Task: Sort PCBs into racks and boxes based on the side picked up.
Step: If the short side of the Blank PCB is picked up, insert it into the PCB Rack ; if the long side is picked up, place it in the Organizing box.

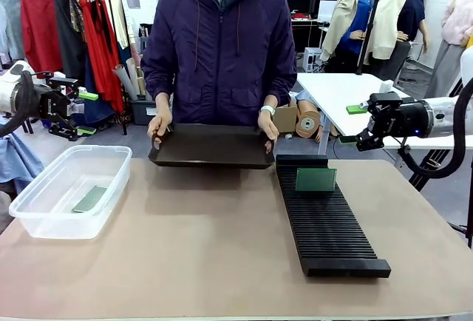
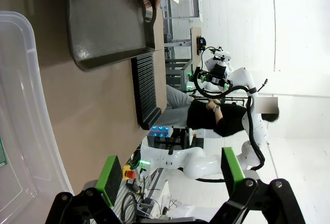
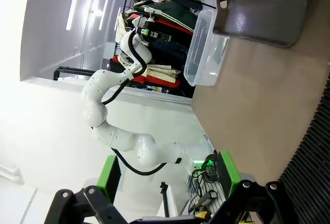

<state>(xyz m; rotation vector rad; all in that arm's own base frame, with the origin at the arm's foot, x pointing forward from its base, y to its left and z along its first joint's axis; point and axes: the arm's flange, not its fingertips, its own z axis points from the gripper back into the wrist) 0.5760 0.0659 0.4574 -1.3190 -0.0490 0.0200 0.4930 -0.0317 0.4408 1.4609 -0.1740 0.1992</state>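
1. The next step, as I judge it, is waiting for the tray (image 1: 211, 146): the person holds this flat black tray by both ends just above the far edge of the table. No loose board can be made out on it from these angles, so neither arm should move in until it is set down and the hands (image 1: 158, 126) are clear.
2. Once a board is offered, note which face is up before gripping, since that decides rack or box; take it by its edges and keep it level.
3. One board (image 1: 315, 180), thin, green and rectangular, stands upright in a slot near the far end of the rack (image 1: 329, 221), just right of the tray.
4. The rack is long, black and finely ribbed, running toward the robot from the tray's right corner.
5. A second board (image 1: 90, 200) lies flat on the floor of the clear box (image 1: 44, 215), left of the tray and nearer the robot.
6. The left gripper (image 1: 87, 112) hovers left of the tray, beyond the box, jaws apart and empty.
7. The right gripper (image 1: 353, 124) hangs right of the tray, beyond the rack, also spread and empty.
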